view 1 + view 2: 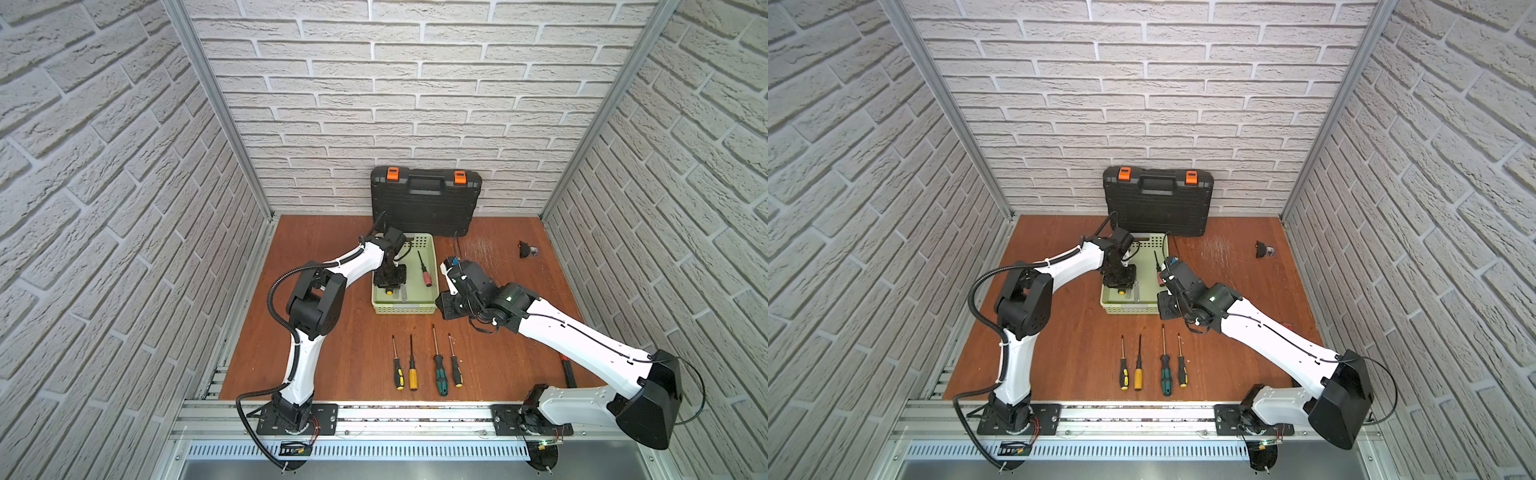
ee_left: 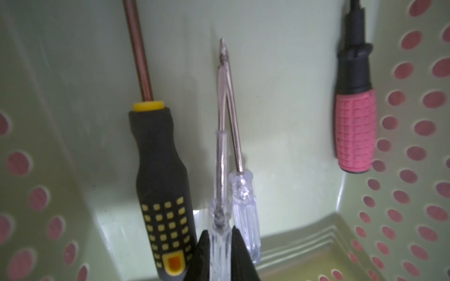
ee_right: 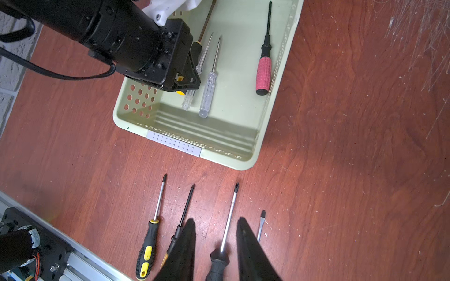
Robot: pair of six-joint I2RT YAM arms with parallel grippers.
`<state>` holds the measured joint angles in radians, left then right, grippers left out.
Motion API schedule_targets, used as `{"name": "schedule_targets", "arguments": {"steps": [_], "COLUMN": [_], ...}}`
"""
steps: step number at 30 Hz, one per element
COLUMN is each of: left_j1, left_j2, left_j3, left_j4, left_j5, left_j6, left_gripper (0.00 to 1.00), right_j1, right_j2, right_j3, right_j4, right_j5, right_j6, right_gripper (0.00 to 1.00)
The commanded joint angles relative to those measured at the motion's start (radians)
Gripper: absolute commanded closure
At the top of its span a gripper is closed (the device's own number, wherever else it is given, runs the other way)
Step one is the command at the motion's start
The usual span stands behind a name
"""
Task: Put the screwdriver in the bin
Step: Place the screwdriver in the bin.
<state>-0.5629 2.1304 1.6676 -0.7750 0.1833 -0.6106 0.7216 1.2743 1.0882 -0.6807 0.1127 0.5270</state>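
Overhead, in both top views, the bin (image 1: 405, 308) (image 1: 1129, 309) stands mid-table in front of the toolcase (image 1: 426, 203) (image 1: 1158, 203). The left gripper (image 1: 390, 286) (image 1: 1121, 286) reaches down inside the bin, toward its near end. The right gripper (image 1: 445, 307) (image 1: 1165, 307) hangs just outside the bin's near right corner, above the table (image 1: 332, 332) (image 1: 1067, 332). A red driver (image 1: 424, 272) lies along the bin's right wall. Four drivers (image 1: 438, 368) (image 1: 1165, 370) lie in a row on the table nearer the robot, apart from the bin, tips toward it

Left wrist view: the left gripper (image 2: 220, 258) has its fingers (image 2: 203, 253) closed on the clear handle of the screwdriver (image 2: 220, 189). The screwdriver is inside the bin (image 2: 401, 170), shaft low over the floor; whether it rests there cannot be told. A clear twin (image 2: 243, 211) lies just beside it, the two tips meeting. A black-yellow driver (image 2: 160, 194) lies at the other side, and the red driver (image 2: 354, 129) lies by the perforated wall

Right wrist view: the right gripper (image 3: 216, 243) has its fingers (image 3: 250, 255) narrowly apart and holds nothing. It hangs above the four drivers (image 3: 155, 223), and the shaft of one shows through the gap. Beyond them the bin (image 3: 219, 136) contains the left gripper (image 3: 192, 80), the screwdriver (image 3: 188, 99) under it, the clear twin (image 3: 208, 92) and the red driver (image 3: 264, 70)
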Motion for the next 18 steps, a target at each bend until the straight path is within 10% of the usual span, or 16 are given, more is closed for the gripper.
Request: {"name": "schedule_targets", "arguments": {"steps": [1,18], "left_j1": [0.006,0.008], "left_j2": [0.023,-0.004], "left_j3": [0.034,0.033], "left_j4": [0.019,0.03], "left_j5": [-0.019,-0.027], "left_j6": [0.006,0.001], "left_gripper": [0.89,0.69], "right_j1": [-0.003,-0.003], "right_j2": [-0.016,-0.032], "right_j3": [0.002,0.03], "right_j4": [-0.005,-0.062], "right_j5": [0.013,0.073], "right_j6": [-0.005,-0.033], "right_gripper": [0.68,0.67]}}
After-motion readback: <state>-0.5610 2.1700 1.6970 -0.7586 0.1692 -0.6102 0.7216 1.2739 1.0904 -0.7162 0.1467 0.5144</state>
